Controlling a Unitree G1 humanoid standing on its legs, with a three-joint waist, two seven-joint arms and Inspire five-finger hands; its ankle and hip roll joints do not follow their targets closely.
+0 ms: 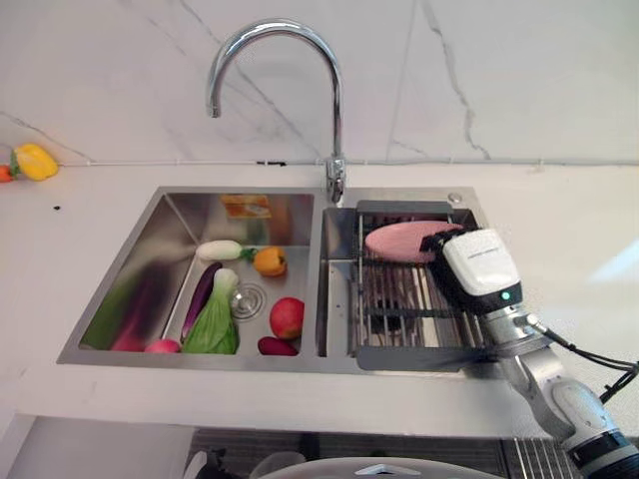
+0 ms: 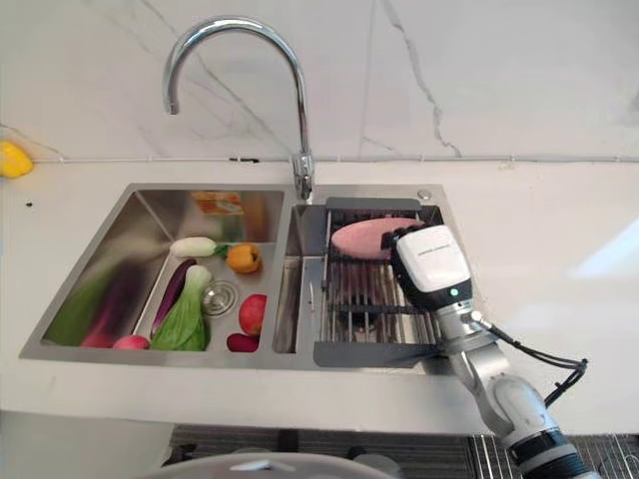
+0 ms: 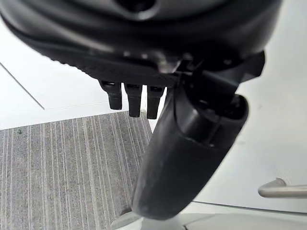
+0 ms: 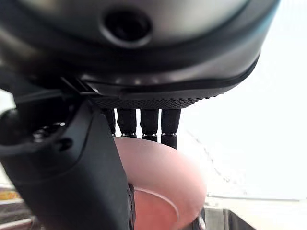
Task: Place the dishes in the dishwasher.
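A pink plate (image 1: 397,240) lies tilted at the back of the dark wire dish rack (image 1: 399,304) in the sink's right basin. My right hand (image 1: 480,261) reaches over the rack from the front right and sits at the plate's right edge. In the right wrist view the plate (image 4: 165,187) lies between the thumb (image 4: 72,182) and the straight fingers (image 4: 149,124), whose tips are hidden behind its rim. The hand is nearly closed. My left hand (image 3: 187,158) hangs open and holds nothing, above a grey striped floor.
The left basin (image 1: 140,269) holds vegetables: a bok choy (image 1: 215,321), an eggplant (image 1: 200,292), a red fruit (image 1: 287,317), an orange pepper (image 1: 269,261), a white radish (image 1: 220,249). A tall faucet (image 1: 335,120) stands behind the divider. A yellow pepper (image 1: 35,160) lies on the counter, far left.
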